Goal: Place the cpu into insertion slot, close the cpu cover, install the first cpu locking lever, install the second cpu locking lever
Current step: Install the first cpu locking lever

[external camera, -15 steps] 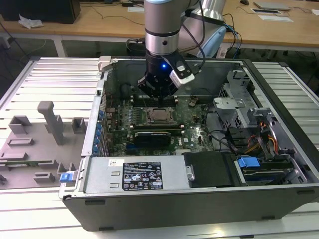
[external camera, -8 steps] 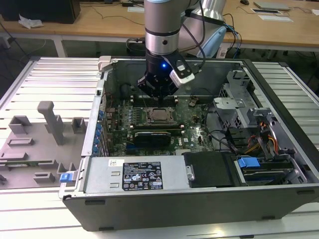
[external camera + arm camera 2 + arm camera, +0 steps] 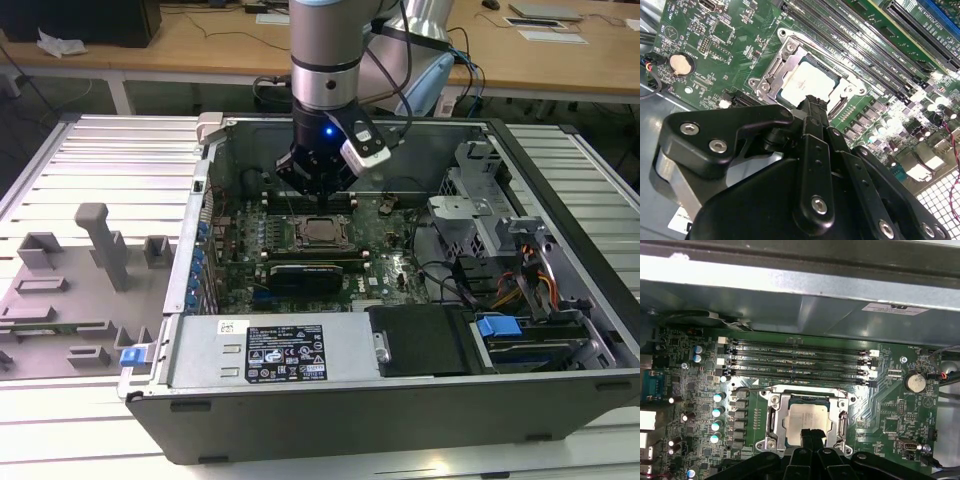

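cpu (image 3: 807, 418) seated in the insertion slot (image 3: 301, 236), fingers pinched over it

From my console I see the cpu lying flat in its socket on the green board (image 3: 890, 407), with the cpu cover (image 3: 775, 420) lying flat around it. The gripper (image 3: 810, 436) hangs over one edge of the cpu, its two fingers pressed together with nothing between them. I cannot tell whether the tips touch the metal.

Room above insertion slot (image 3: 772, 421), memory slots (image 3: 797, 362) beside, case wall (image 3: 790, 305) beyond
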Controlling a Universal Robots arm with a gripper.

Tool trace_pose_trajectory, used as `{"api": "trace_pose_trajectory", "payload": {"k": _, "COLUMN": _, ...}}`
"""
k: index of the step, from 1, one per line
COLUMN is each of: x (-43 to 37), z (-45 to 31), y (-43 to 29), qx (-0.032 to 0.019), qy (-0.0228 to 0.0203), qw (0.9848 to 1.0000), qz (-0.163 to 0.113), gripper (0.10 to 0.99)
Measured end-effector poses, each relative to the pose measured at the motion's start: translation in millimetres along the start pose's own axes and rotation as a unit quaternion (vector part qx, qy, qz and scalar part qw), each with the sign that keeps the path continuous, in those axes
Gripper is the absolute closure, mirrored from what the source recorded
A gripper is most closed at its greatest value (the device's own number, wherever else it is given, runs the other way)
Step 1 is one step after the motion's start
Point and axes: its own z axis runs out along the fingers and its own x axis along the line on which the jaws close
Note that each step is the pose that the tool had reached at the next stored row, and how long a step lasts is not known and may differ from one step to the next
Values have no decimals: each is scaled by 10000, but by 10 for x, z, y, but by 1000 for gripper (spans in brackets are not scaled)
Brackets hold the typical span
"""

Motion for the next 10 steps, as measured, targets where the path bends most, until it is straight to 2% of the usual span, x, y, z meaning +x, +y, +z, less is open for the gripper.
{"api": "trace_pose_trajectory", "payload": {"k": 10, "x": 19, "z": -7, "y": 1, "qx": 1, "qy": 1, "qw": 10000, "qz": 0, "gripper": 980}}
